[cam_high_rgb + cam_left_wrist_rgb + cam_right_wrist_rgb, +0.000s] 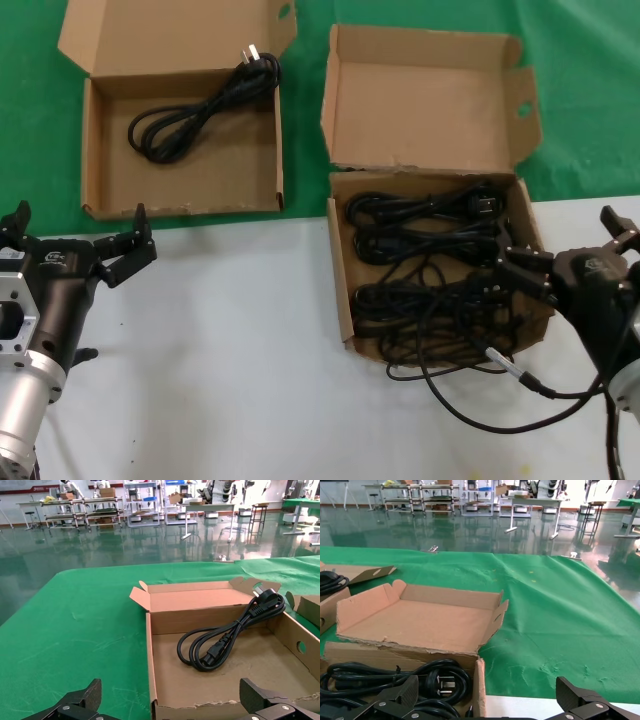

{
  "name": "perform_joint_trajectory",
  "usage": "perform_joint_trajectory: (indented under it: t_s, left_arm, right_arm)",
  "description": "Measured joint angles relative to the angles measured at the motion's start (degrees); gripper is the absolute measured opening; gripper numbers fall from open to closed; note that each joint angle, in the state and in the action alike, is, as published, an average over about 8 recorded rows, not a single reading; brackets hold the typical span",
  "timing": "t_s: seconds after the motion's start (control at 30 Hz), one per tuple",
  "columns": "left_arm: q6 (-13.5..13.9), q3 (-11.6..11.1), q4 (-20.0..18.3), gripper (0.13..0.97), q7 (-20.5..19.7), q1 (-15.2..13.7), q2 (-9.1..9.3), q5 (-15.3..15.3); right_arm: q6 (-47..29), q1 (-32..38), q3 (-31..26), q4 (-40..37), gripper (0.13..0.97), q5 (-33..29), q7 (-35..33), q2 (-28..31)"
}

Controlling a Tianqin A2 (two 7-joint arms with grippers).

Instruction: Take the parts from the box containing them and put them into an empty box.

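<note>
We record a wide, shallow cardboard box (215,680) lying open on green cloth (75,625), its lid (195,599) folded back on the far side. One black power cord (227,636) lies inside as a looped bundle; its plug (266,598) rests against the far wall near the corner. A round hole pierces the box's side wall (301,646). At the near edge we see both fingertips (82,694) of the left gripper (172,702) spread wide apart, holding nothing. Beyond the cloth lies a glossy floor (125,545) with shelving racks (82,510) at the far side.

Overhead head view (wrists low, forward)
</note>
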Motion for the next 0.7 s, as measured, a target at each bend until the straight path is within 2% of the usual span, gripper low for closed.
perform_joint_trajectory:
  t_s: [0.7]
  left_arm:
    - [0.0, 0.0, 0.0, 0.966, 0.0, 0.0, 0.0, 0.0]
  right_arm:
    - [0.0, 0.0, 0.0, 0.0, 0.966, 0.0, 0.0, 0.0]
